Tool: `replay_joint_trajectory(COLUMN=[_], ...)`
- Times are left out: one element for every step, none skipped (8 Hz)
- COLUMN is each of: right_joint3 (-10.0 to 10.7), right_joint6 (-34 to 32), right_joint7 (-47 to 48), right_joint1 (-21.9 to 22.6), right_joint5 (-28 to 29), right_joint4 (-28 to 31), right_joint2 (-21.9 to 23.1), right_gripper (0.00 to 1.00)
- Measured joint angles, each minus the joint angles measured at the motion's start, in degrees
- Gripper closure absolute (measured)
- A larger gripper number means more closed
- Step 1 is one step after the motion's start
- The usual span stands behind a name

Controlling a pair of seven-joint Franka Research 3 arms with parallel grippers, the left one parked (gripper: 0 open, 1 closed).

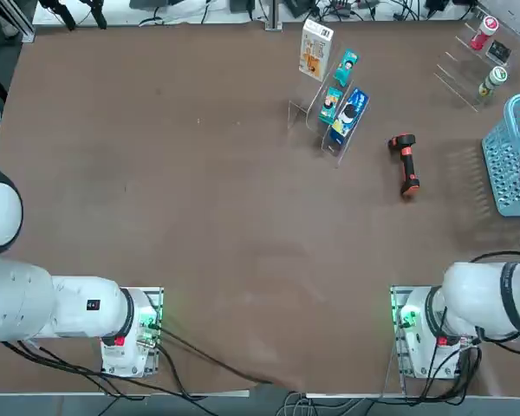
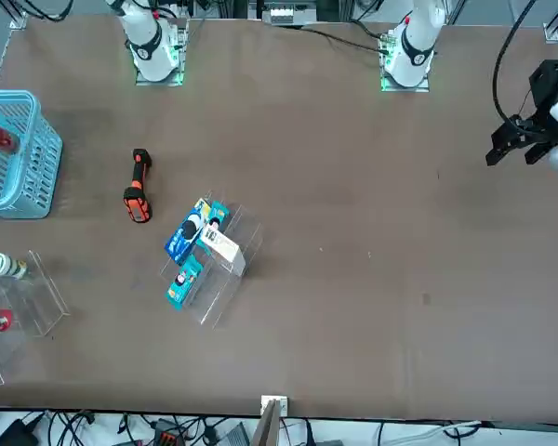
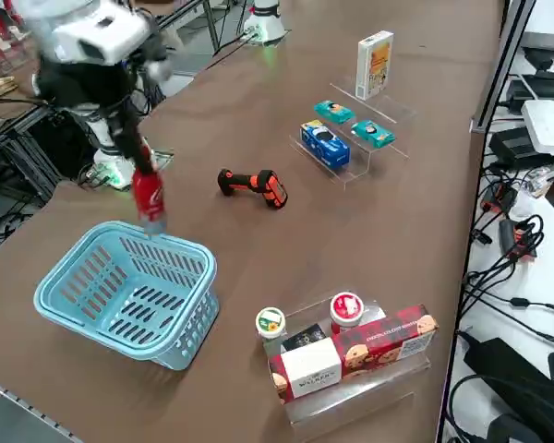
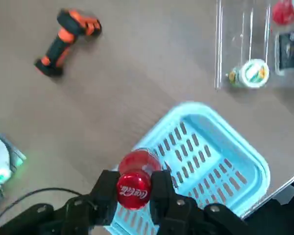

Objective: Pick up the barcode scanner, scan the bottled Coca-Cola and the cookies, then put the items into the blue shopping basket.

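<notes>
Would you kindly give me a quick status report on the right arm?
Right gripper shut on the Coca-Cola bottle, above the blue basket's near rim. Barcode scanner lying on the table. Cookies box on its stand. Nothing in the way.

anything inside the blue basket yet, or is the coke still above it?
The blue shopping basket looks empty in the side view. The right gripper holds the bottled Coca-Cola by its neck above the basket's rim. From the wrist view, the bottle hides part of the basket's floor.
</notes>
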State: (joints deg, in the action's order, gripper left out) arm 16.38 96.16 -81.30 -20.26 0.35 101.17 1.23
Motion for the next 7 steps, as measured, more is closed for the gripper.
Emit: replay_joint_trajectory(right_joint3=[0.08,0.08,0.1,0.07,0.06,0.05,0.01], right_joint6=[0.68,1.01,1.78,2.98,4.66,6.38,8.06], right_joint7=[-4.38,-8.05,-11.45,-13.87,-16.46,-19.11,-20.73], right_joint1=[-3.02,-5.43,-7.53,-8.94,-9.94,-10.65,-11.15], right_joint5=[0.56,2.06,3.7,4.58,6.15,8.24,9.31], right_joint4=[0.73,1.06,1.21,1.33,1.49,1.52,1.52], right_joint2=[-0.23,-0.52,-1.38,-2.87,-4.97,-7.53,-9.97], right_gripper=[0.63,0.63,0.63,0.63,0.63,0.63,0.63])
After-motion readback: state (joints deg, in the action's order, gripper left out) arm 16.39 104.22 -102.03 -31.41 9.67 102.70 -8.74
